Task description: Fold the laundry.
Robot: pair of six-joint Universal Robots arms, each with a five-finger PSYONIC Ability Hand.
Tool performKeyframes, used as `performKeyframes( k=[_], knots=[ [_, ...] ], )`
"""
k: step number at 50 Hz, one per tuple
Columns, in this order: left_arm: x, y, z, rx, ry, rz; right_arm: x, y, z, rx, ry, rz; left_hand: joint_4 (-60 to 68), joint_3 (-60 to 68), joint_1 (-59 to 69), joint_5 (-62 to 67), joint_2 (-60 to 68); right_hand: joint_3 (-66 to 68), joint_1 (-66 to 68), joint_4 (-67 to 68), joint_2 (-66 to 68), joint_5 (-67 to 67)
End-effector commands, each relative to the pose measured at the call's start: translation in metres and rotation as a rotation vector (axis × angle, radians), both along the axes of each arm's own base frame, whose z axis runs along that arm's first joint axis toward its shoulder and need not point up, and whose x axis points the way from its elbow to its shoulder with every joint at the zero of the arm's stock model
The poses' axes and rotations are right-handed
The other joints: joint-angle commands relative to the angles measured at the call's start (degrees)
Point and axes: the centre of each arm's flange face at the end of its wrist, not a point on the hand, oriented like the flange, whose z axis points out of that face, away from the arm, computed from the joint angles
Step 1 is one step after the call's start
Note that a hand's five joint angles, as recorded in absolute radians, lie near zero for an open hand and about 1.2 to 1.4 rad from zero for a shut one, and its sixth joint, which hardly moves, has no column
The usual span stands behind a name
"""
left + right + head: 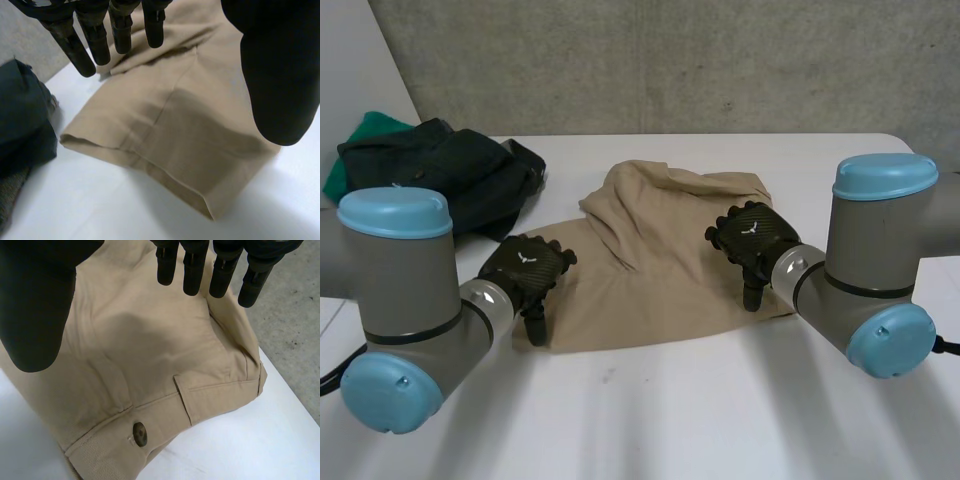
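A pair of tan trousers (650, 270) lies crumpled on the white table (720, 400), its far part bunched up. My left hand (523, 270) hovers open over the trouser leg's hem end (150, 150), its straight fingers (95, 35) above the cloth and holding nothing. My right hand (752, 240) hovers open over the waistband end (150, 425), where a brown button (139, 432) and a pocket flap (215, 395) show. Its fingers (195, 270) are straight and its thumb (35, 300) stands apart, clear of the cloth.
A heap of dark clothes (450, 175) lies at the table's far left, with a green piece (360, 140) behind it. Part of that dark heap (22, 125) lies close beside the hem. A grey wall (670, 60) stands behind the table.
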Motion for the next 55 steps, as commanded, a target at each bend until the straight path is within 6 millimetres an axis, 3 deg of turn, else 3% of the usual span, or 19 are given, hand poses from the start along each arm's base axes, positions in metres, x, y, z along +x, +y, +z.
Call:
performKeyframes(
  k=[1, 5, 8, 11, 16, 23, 32, 39, 43, 55],
  knots=[
    [0.003, 0.008, 0.025, -0.029, 0.025, -0.02, -0.01, 0.003, 0.016, 0.02, -0.028, -0.024, 13.57, 13.23, 13.7, 12.46, 13.35, 10.57, 9.99, 10.01, 10.33, 11.97],
    [0.014, 0.023, 0.029, 0.076, -0.01, -0.025, -0.025, 0.012, 0.027, 0.075, -0.001, -0.051, 34.07, 33.74, 34.21, 32.96, 33.85, 25.4, 24.83, 24.84, 25.16, 26.8],
    [0.023, 0.037, 0.025, 0.216, -0.033, -0.046, -0.038, 0.025, 0.031, 0.144, 0.033, -0.061, 41.86, 41.53, 41.99, 40.75, 41.64, 36.67, 36.09, 36.11, 36.43, 38.07],
    [0.031, 0.047, 0.021, 0.353, -0.028, -0.072, -0.051, 0.036, 0.03, 0.205, 0.056, -0.068, 44.57, 44.24, 44.71, 43.46, 44.35, 44.28, 43.71, 43.73, 44.05, 45.68],
    [0.033, 0.051, 0.014, 0.432, 0.006, -0.118, -0.062, 0.048, 0.018, 0.263, 0.085, -0.028, 44.58, 44.24, 44.71, 43.47, 44.36, 49.67, 49.09, 49.11, 49.43, 51.07],
    [0.031, 0.037, -0.007, 0.454, -0.023, -0.1, -0.065, 0.049, -0.008, 0.284, 0.08, -0.002, 42.56, 42.23, 42.69, 41.45, 42.34, 49.68, 49.1, 49.12, 49.44, 51.07],
    [0.018, 0.01, -0.027, 0.394, -0.073, -0.054, -0.058, 0.022, -0.028, 0.225, 0.008, -0.025, 32.13, 31.8, 32.27, 31.02, 31.91, 41.29, 40.71, 40.73, 41.05, 42.69],
    [0.002, -0.012, -0.026, 0.29, -0.083, -0.03, -0.046, 0.006, -0.028, 0.152, -0.053, -0.025, 24.57, 24.23, 24.7, 23.46, 24.35, 16.89, 16.32, 16.33, 16.65, 18.29],
    [-0.004, -0.026, -0.019, 0.214, -0.069, 0.007, -0.038, -0.001, -0.032, 0.117, -0.071, -0.016, 17.5, 17.17, 17.64, 16.39, 17.28, 16.37, 15.79, 15.81, 16.13, 17.77],
    [-0.022, -0.057, -0.012, 0.111, -0.042, 0.031, -0.02, -0.026, -0.045, 0.057, -0.087, -0.034, 13.29, 12.95, 13.42, 12.18, 13.07, 18.72, 18.14, 18.16, 18.48, 20.12]
  ],
)
